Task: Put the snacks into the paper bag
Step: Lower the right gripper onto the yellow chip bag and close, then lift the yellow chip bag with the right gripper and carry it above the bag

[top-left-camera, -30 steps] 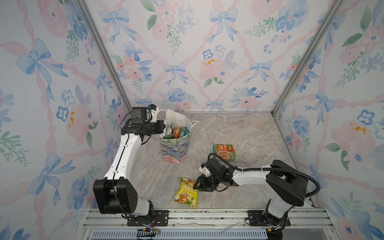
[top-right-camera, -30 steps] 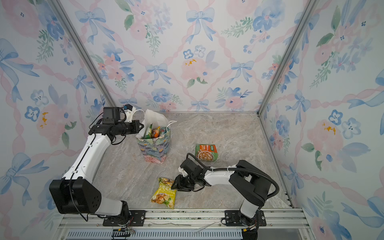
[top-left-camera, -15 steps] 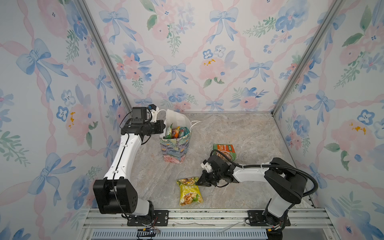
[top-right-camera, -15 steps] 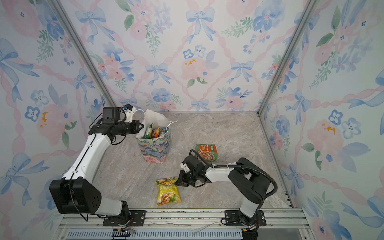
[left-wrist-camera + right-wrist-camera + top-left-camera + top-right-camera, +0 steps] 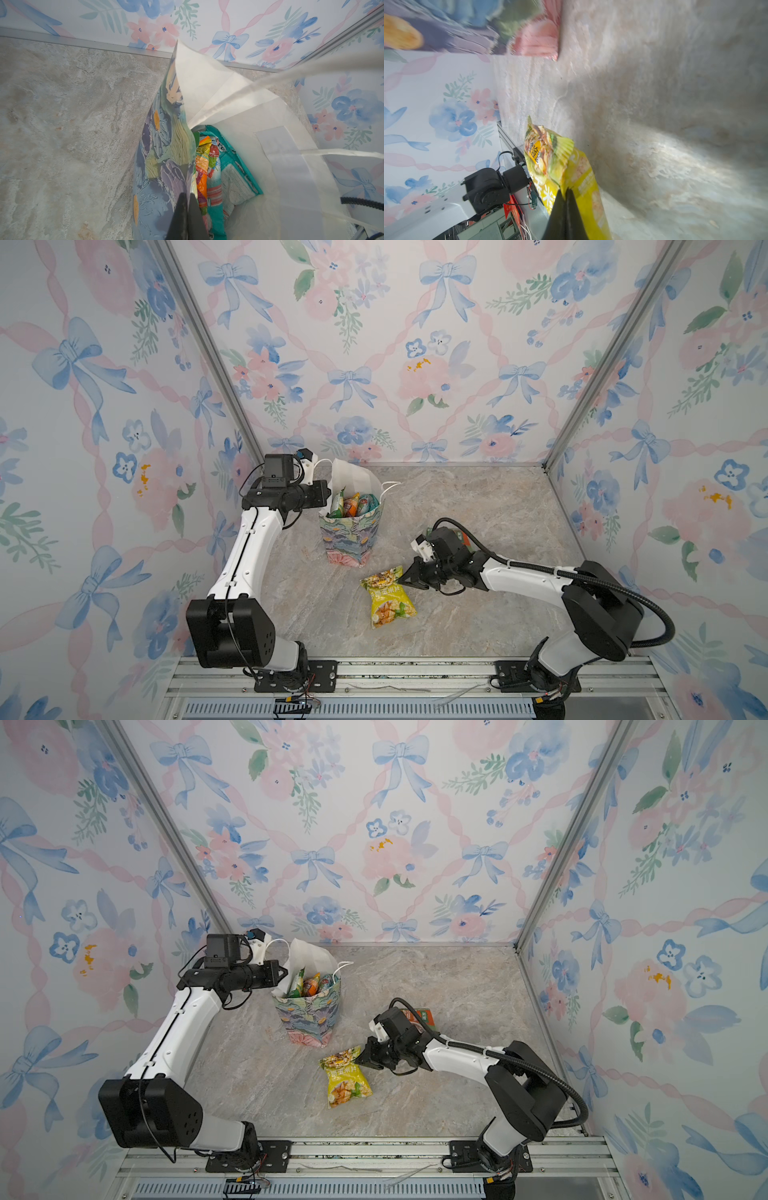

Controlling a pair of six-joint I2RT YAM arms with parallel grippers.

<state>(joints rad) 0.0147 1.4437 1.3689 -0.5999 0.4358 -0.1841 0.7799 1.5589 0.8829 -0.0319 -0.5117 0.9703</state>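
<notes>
Right wrist view shows the right tool [image 5: 564, 191] pinching the yellow chip packet [image 5: 560, 158], long axis front-to-back; the paper bag [image 5: 349, 537] stands near, back-left of it, in both top views.

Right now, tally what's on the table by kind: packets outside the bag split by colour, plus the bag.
yellow chip packet: 1, pinched by the right tool
orange-green packet: 1, partly hidden behind the right arm
paper bag: 1, wall pinched by the left tool; packets inside overlap too much to count
Total: 3
</notes>
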